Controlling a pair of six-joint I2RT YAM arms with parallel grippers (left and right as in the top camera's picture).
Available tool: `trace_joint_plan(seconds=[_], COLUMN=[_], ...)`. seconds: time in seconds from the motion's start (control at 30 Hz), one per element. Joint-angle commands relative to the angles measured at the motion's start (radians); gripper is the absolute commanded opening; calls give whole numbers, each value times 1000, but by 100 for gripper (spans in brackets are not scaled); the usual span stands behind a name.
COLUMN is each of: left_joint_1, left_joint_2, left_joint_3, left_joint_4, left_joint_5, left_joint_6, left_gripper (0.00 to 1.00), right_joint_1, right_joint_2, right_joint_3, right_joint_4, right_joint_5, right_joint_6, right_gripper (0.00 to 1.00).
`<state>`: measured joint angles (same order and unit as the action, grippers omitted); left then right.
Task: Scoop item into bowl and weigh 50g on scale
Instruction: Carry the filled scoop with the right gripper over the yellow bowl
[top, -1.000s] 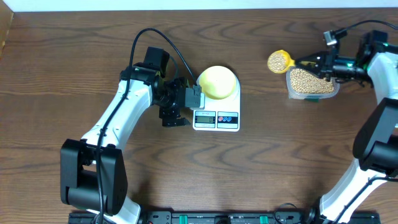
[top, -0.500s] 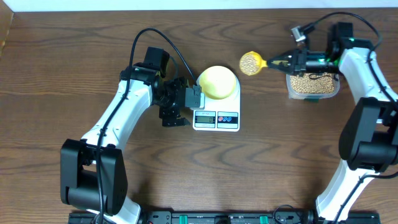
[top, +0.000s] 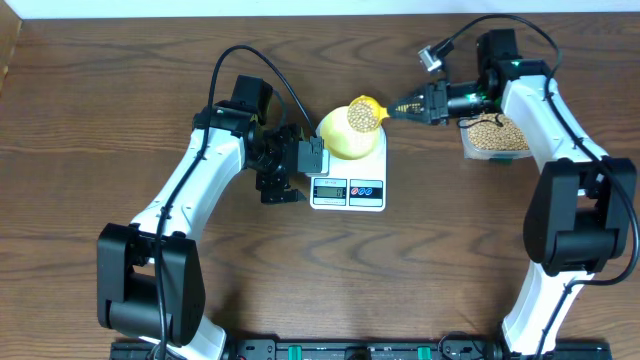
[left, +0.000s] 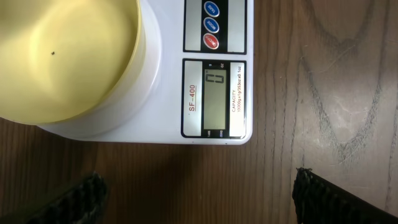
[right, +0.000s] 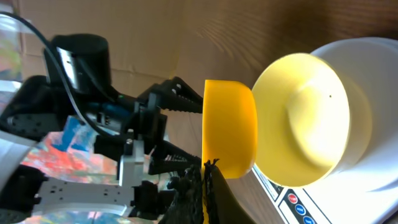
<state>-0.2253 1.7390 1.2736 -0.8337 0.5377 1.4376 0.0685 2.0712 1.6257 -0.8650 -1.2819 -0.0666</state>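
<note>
The pale yellow bowl (top: 347, 133) stands on the white scale (top: 348, 190); it shows empty in the left wrist view (left: 62, 56), where the scale's display (left: 214, 96) reads 0. My right gripper (top: 405, 104) is shut on the handle of the bright yellow scoop (top: 364, 114), which holds tan beans and hovers over the bowl's right rim. The right wrist view shows the scoop (right: 229, 127) next to the bowl (right: 305, 118). More beans fill the clear container (top: 492, 135). My left gripper (top: 312, 158) is open and empty beside the scale's left edge.
The clear plastic container stands at the right, under my right arm. Black cables loop over the table behind both arms. The table's far edge runs along the top.
My right gripper has carried the bean-filled scoop leftward from above the container to over the bowl's rim. The left arm has not moved.
</note>
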Motion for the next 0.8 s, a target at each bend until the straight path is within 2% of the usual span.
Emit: trace_joint_plan(seconds=[0.0, 0.2, 0.43, 0.77], left_joint_1=[-2, -2, -2, -2], left_joint_2=[5, 5, 5, 5], left_joint_3=[-8, -8, -8, -8], left_joint_4=[-5, -5, -5, -5], left_joint_5=[16, 16, 16, 16], left_joint_6=[7, 7, 7, 7], left_gripper=[98, 98, 98, 98], right_joint_1=[19, 48, 71, 71], right_joint_2=[9, 9, 9, 9], right_joint_3=[-5, -5, -5, -5], right_joint_4=[10, 27, 46, 60], right_joint_5=[45, 151, 160, 226], right_joint_6=[10, 8, -74, -100], right_gripper=[1, 1, 1, 1])
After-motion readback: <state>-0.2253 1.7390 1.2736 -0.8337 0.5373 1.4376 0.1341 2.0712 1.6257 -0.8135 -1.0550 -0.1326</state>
